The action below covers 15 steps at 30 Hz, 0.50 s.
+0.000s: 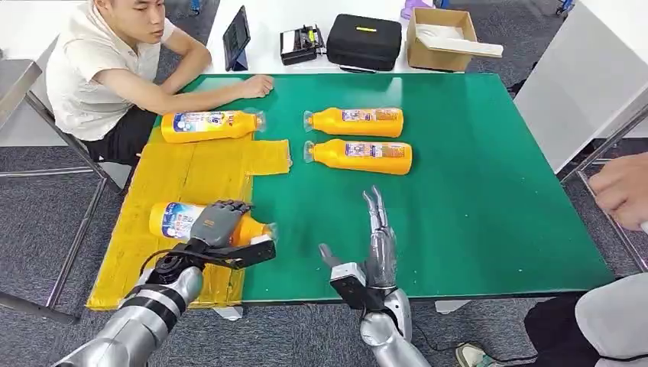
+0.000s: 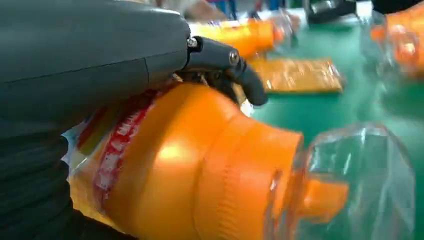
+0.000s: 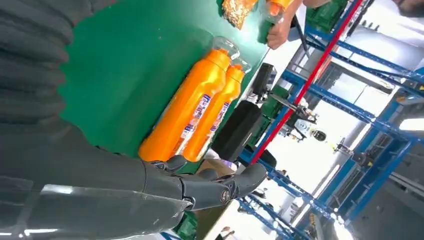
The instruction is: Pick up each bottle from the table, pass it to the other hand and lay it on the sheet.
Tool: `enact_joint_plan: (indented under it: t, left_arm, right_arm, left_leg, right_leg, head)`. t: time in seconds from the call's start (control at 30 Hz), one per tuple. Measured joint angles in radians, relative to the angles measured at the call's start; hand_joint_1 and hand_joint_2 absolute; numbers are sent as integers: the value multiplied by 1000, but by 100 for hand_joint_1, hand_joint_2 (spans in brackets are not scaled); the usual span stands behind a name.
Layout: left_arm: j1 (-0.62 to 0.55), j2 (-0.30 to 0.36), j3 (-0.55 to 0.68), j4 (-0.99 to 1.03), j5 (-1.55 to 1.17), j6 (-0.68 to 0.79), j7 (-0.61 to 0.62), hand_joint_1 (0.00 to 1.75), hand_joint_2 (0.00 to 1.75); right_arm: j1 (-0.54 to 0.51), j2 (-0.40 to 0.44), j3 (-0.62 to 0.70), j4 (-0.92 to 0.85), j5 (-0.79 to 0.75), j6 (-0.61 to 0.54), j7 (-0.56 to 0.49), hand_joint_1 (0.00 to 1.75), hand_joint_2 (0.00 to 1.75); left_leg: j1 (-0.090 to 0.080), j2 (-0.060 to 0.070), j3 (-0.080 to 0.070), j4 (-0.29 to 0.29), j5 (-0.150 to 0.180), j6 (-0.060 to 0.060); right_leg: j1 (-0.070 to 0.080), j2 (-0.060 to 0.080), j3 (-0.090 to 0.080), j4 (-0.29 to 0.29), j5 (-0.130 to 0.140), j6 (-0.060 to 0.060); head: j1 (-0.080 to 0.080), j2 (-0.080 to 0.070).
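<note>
Fingers [image 1: 223,208] wrap smooth orange bottle [image 1: 177,221] on sheet [image 1: 191,176].

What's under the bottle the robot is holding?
The yellow sheet lies under the bottle in the left hand, with the green table beneath the sheet. The hand and bottle cover the spot below, so contact can't be seen.

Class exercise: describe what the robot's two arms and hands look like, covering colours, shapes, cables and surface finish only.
Both arms are silver, rounded metal tubes with dark bands near the wrist. The left hand has a smooth dark grey back and dark fingers; a thin black cable loops beside its wrist, next to a black-and-white block. The right hand looks glossy grey with slim dark fingers and a black wrist block.
</note>
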Motion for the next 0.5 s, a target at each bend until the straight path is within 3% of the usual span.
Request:
enact_joint_plan:
  t: [0.23, 0.5]
  left_arm:
    - [-77, 2, -17, 74, 70, -229, 2, 0, 175]
    - [-109, 8, -25, 113, 92, -271, -9, 0, 175]
  right_arm:
    - [-10, 1, 2, 3, -76, 1, -3, 0, 175]
    - [-28, 0, 16, 12, -111, 1, -4, 0, 175]
  left_leg:
    - [0, -4, 3, 0, 0, 0]
    - [0, -4, 7, 0, 0, 0]
  right_leg:
    - [0, -2, 4, 0, 0, 0]
    - [0, -2, 8, 0, 0, 0]
  head:
    - [0, 0]
    - [0, 0]
